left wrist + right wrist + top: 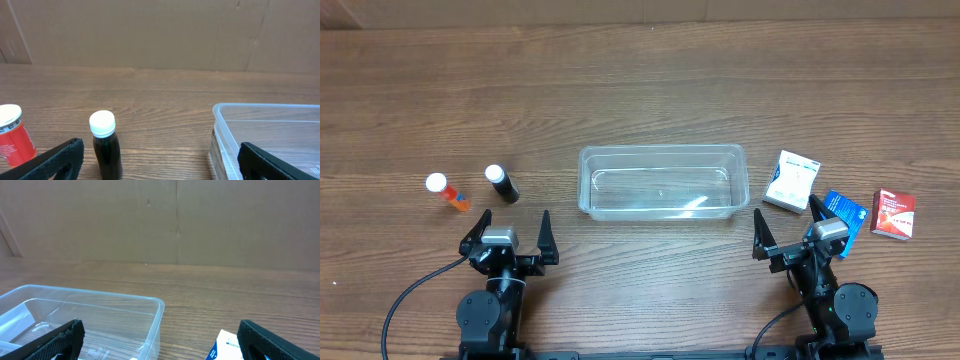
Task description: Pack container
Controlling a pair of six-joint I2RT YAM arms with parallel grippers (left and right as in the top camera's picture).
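- table (620, 80) is showing brown wood grain, darker streaks running across
- container (661, 182) is reading clear, colourless, with white glare on the floor
- dark bottle (501, 185) is showing black under a white cap
- orange bottle (448, 192) is showing an orange-red label with white print and a white cap
- white box (792, 180) is carrying blue marks
- blue box (842, 215) is showing white print
- red box (893, 214) is showing a white patch
- left gripper (515, 215) and right gripper (786, 210) are showing black fingers
- cardboard wall (150, 35) is looking plain tan
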